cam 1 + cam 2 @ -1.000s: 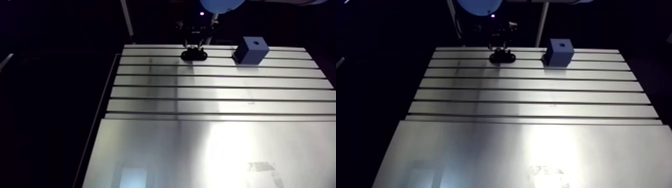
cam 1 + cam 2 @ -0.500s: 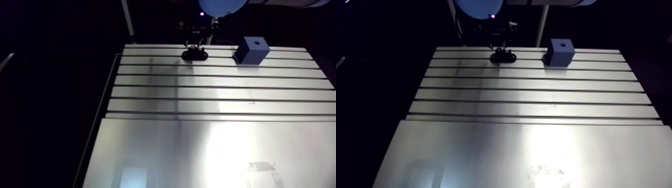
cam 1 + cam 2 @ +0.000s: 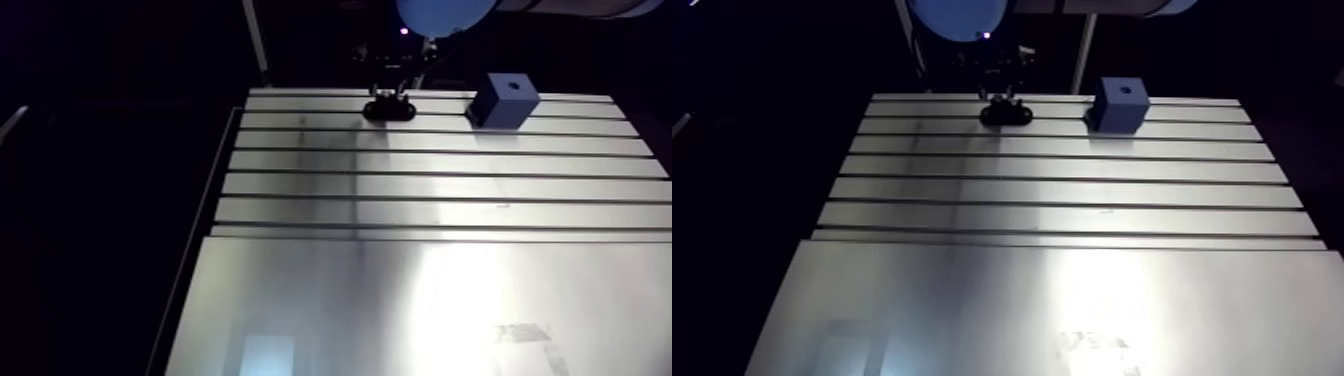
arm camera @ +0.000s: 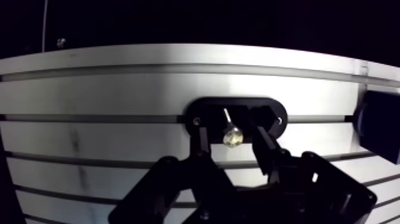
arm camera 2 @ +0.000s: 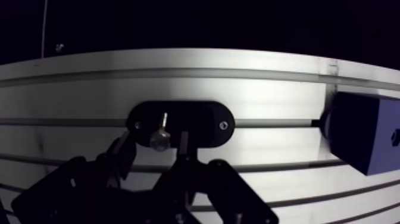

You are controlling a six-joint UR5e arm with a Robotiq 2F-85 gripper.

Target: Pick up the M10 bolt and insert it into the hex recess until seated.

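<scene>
A black oval holder [image 4: 205, 111] lies on the slotted table [image 3: 420, 190] near its far edge, and the bolt [image 4: 232, 137] stands in it with its shiny head up. My gripper [image 4: 230, 126] hangs just over the holder, open. One finger stands on each side of the bolt head with a gap showing on both sides. In the arm view the gripper [image 3: 390, 90] comes down onto the holder [image 3: 389, 110]. The blue block [image 3: 503, 98] with a dark hole in its top face sits to the right of the holder, apart from it.
The blue block [image 5: 357, 140] is close beside the gripper in the wrist view. The table's far edge runs just beyond the holder. A smooth plate [image 3: 420, 310] covers the near half of the table.
</scene>
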